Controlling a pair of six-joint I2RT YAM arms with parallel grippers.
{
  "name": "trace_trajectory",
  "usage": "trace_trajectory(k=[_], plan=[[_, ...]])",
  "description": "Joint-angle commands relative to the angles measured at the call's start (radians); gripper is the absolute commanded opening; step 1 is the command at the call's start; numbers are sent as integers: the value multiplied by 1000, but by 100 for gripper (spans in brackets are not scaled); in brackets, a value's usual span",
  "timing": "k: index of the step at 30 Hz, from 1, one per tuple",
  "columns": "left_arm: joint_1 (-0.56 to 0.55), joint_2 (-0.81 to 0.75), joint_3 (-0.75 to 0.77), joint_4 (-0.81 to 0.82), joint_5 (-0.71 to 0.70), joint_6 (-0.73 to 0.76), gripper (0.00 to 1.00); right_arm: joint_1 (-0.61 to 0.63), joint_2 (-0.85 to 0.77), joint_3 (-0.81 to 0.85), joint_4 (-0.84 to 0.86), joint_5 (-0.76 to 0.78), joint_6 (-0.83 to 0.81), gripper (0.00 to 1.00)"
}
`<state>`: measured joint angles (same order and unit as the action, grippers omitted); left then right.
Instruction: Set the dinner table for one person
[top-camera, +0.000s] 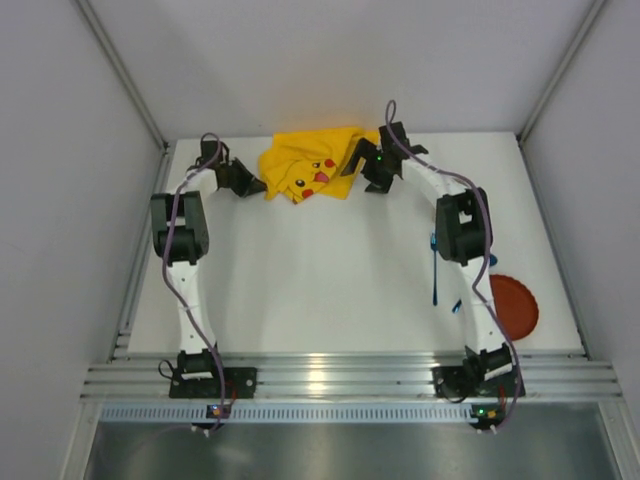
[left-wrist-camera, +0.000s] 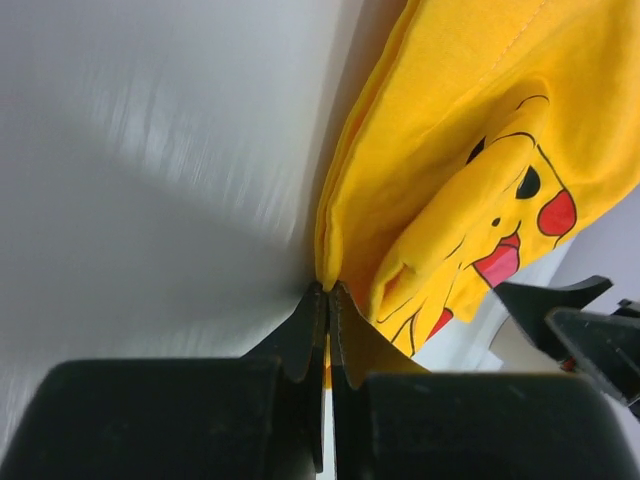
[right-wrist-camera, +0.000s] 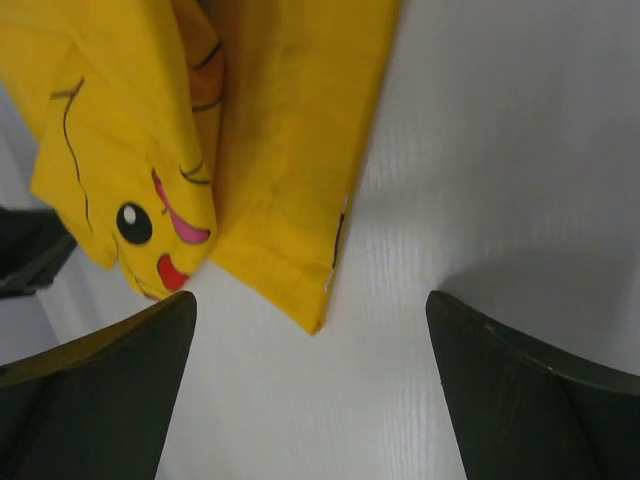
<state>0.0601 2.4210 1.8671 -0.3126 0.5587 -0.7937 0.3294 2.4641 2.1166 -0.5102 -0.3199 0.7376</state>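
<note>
My left fingers (left-wrist-camera: 318, 318) are pinched together on the edge of the yellow cloth (left-wrist-camera: 450, 150), whose fold rises from between the tips. My right fingers (right-wrist-camera: 165, 335) are spread wide and grip nothing; a corner of the cloth lies at the gap between them, on the white tabletop (right-wrist-camera: 500, 150). From above, the cloth sits bunched at the tabletop's far edge, between both arms, with the Pikachu face up. Beside my right arm lies a blue utensil (top-camera: 436, 270), and nearer the right edge a red-brown plate (top-camera: 512, 305).
</note>
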Motion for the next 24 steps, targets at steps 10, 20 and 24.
trace_trajectory(k=[10, 20, 24], plan=[[-40, -175, -177, -217, -5, 182, 0, 97, -63, -161, 55, 101, 13, 60], [-40, -243, -253, -226, -29, 198, 0, 103, -166, -325, 52, 122, -29, 0], [-40, -278, -282, -273, -71, 244, 0, 89, -203, -351, 7, 122, -66, 0]])
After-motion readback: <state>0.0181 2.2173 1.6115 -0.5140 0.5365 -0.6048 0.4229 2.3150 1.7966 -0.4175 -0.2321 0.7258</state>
